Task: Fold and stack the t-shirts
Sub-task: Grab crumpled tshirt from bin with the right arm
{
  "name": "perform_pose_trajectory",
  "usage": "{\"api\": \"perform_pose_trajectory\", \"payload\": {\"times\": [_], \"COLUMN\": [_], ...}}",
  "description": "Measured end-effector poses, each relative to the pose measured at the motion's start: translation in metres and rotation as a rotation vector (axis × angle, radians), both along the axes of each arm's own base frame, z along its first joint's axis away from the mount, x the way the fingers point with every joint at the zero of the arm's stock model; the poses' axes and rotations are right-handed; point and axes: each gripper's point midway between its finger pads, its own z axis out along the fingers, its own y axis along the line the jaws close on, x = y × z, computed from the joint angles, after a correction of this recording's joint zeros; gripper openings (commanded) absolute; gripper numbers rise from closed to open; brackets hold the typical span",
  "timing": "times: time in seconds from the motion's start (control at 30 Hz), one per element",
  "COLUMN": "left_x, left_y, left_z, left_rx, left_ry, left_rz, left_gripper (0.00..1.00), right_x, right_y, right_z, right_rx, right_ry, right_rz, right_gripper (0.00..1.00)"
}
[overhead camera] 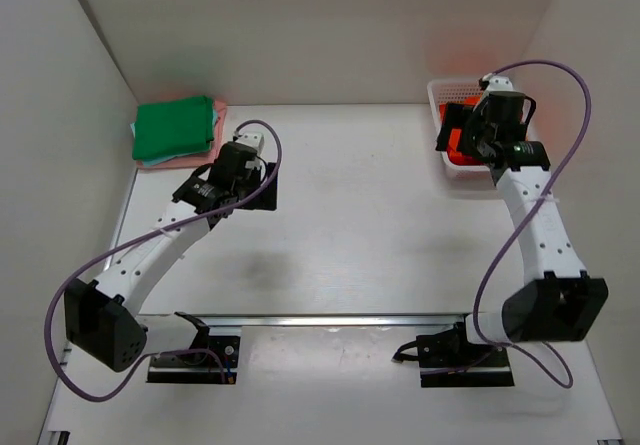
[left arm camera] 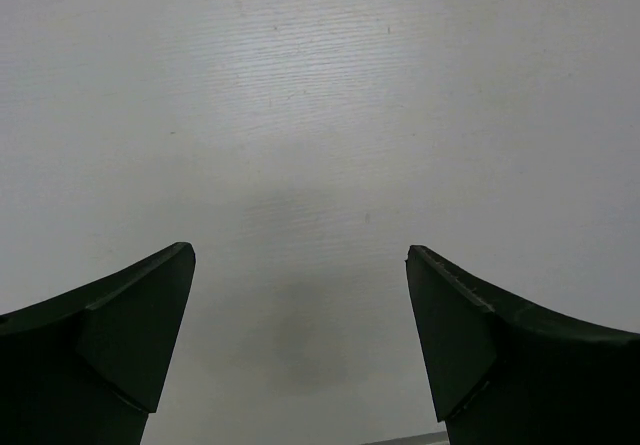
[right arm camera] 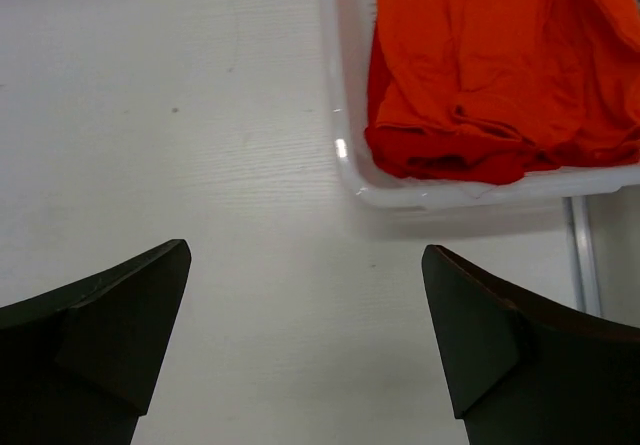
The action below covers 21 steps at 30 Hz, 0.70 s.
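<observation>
A folded green t-shirt (overhead camera: 175,127) lies on top of a pink one (overhead camera: 219,125) and a pale blue one (overhead camera: 150,162) at the table's far left. A bright orange t-shirt (right arm camera: 480,35) lies crumpled in the white basket (right arm camera: 343,115) at the far right, with a deeper red fold (right arm camera: 440,155) at its near edge. It also shows in the top view (overhead camera: 455,147). My right gripper (right arm camera: 305,335) is open and empty, over bare table just left of the basket. My left gripper (left arm camera: 300,345) is open and empty over bare table, right of the stack.
The white mesh basket (overhead camera: 447,88) stands against the right wall at the back. White walls close in the table on the left, back and right. A metal rail (overhead camera: 330,319) runs across the near edge between the arm bases.
</observation>
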Motion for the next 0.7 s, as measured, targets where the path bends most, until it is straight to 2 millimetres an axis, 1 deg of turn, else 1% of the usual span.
{"api": "perform_pose_trajectory", "payload": {"times": [0.03,0.07,0.1,0.13,0.17,0.2,0.23,0.27,0.3,0.33,0.37,0.4,0.43,0.5,0.6,0.63,0.7], "left_x": [-0.003,-0.007,-0.01,-0.014,-0.017,-0.017,-0.017,-0.016,-0.014,-0.012,-0.01,-0.007,-0.004,0.001,0.011,0.014,0.02], "left_y": [0.001,0.002,0.002,0.004,0.006,0.009,0.012,0.015,0.018,0.022,0.025,0.028,0.03,0.037,0.047,0.052,0.057], "left_z": [0.0,-0.001,-0.003,-0.006,-0.01,-0.013,-0.016,-0.018,-0.019,-0.021,-0.024,-0.027,-0.029,-0.034,-0.036,-0.036,-0.038], "left_rx": [0.017,0.029,0.038,0.049,0.059,0.07,0.084,0.097,0.11,0.125,0.139,0.153,0.163,0.188,0.221,0.241,0.287], "left_ry": [-0.011,-0.017,-0.018,-0.017,-0.009,-0.004,0.002,0.004,0.004,0.004,0.008,0.012,0.012,0.015,-0.003,-0.012,-0.027], "left_rz": [0.004,0.005,0.003,0.004,0.006,0.014,0.022,0.034,0.05,0.064,0.075,0.087,0.099,0.13,0.181,0.201,0.226], "left_gripper": [0.99,0.99,0.98,0.99,0.99,0.96,0.85,0.85,0.94,0.98,0.99,0.99,0.99,0.99,0.99,0.98,0.99], "right_x": [0.011,0.021,0.029,0.038,0.046,0.054,0.065,0.078,0.091,0.105,0.121,0.133,0.145,0.161,0.184,0.191,0.2], "right_y": [-0.008,-0.015,-0.021,-0.028,-0.035,-0.042,-0.046,-0.053,-0.06,-0.068,-0.077,-0.083,-0.09,-0.105,-0.121,-0.125,-0.134], "right_z": [-0.004,-0.011,-0.019,-0.029,-0.038,-0.045,-0.05,-0.052,-0.054,-0.054,-0.055,-0.058,-0.06,-0.074,-0.103,-0.114,-0.137], "right_rx": [-0.012,-0.024,-0.041,-0.056,-0.069,-0.071,-0.066,-0.066,-0.065,-0.068,-0.075,-0.081,-0.086,-0.09,-0.105,-0.108,-0.115], "right_ry": [0.007,0.02,0.037,0.057,0.078,0.096,0.111,0.118,0.123,0.124,0.12,0.118,0.116,0.129,0.167,0.178,0.208], "right_rz": [-0.015,-0.031,-0.042,-0.056,-0.062,-0.071,-0.08,-0.093,-0.104,-0.117,-0.13,-0.14,-0.152,-0.179,-0.203,-0.21,-0.226], "right_gripper": [0.99,0.94,0.86,0.52,0.01,0.0,0.0,0.0,0.0,0.0,0.01,0.13,0.22,0.38,0.55,0.65,0.76]}}
